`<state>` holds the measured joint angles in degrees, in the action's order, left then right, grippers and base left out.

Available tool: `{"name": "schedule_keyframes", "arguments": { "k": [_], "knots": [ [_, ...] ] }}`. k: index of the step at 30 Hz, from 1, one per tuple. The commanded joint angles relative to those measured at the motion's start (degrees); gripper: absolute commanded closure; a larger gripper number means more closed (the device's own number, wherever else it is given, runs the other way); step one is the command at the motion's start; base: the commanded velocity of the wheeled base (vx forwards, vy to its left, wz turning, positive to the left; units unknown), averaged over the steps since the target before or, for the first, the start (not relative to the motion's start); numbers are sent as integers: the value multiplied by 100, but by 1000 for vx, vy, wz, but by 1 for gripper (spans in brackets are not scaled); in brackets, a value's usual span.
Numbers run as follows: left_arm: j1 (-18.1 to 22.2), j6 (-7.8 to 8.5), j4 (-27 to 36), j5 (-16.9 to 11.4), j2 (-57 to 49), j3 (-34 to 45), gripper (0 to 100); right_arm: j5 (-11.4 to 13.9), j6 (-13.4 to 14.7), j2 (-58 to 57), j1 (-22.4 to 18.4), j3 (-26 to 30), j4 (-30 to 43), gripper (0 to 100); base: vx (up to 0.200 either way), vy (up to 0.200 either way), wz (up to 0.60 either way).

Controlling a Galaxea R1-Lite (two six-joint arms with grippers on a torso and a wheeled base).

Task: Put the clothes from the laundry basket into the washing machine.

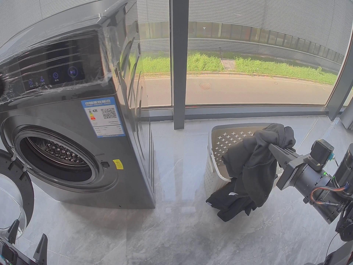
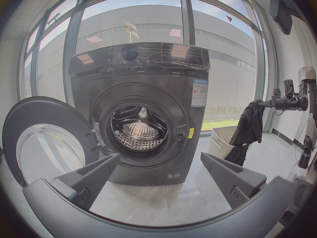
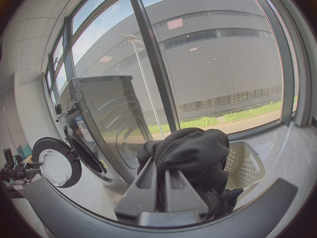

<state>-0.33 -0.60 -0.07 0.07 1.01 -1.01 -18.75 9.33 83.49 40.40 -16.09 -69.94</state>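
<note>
At the near left the left gripper (image 1: 26, 240) is low over the floor (image 1: 176, 225), and its jaws are wide open with nothing in them. Just past it is the round door (image 1: 16, 188) of the washing machine (image 1: 73, 103). The door is swung open to the left. The washing machine is big and grey and it stands on the floor on the left. Its round hole faces the near side, and you can see the shiny drum (image 1: 60, 153) inside. See-through wrap covers the top of the machine. To the right of the machine, at the far side, a grey window post (image 1: 179, 56) goes up from the floor. Further right a white laundry basket (image 1: 224, 140) with little star holes sits on the floor, well apart from the machine. A dark piece of clothes (image 1: 253, 166) hangs over the near right edge of the basket. Its bottom end hangs down in front of the basket, and I cannot tell if it touches the floor. At the far right the right gripper (image 1: 276, 151) is up above the basket, and its jaws are pinched tight on the top of the dark clothes.
</note>
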Motion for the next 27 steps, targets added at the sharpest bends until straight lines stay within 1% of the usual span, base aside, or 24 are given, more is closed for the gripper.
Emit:
{"name": "schedule_keyframes", "arguments": {
  "k": [1,10,27],
  "knots": [
    [-2,-2,-1,10,-101,84,0,3,-1,9,29,1,-2,100,0,200,0],
    [-2,7,-1,1,-101,84,0,20,-1,0,73,10,-2,100,0,0,0],
    [-20,-11,-1,1,-84,84,0,47,-1,0,73,45,-2,100,-200,0,0]
  ]
}}
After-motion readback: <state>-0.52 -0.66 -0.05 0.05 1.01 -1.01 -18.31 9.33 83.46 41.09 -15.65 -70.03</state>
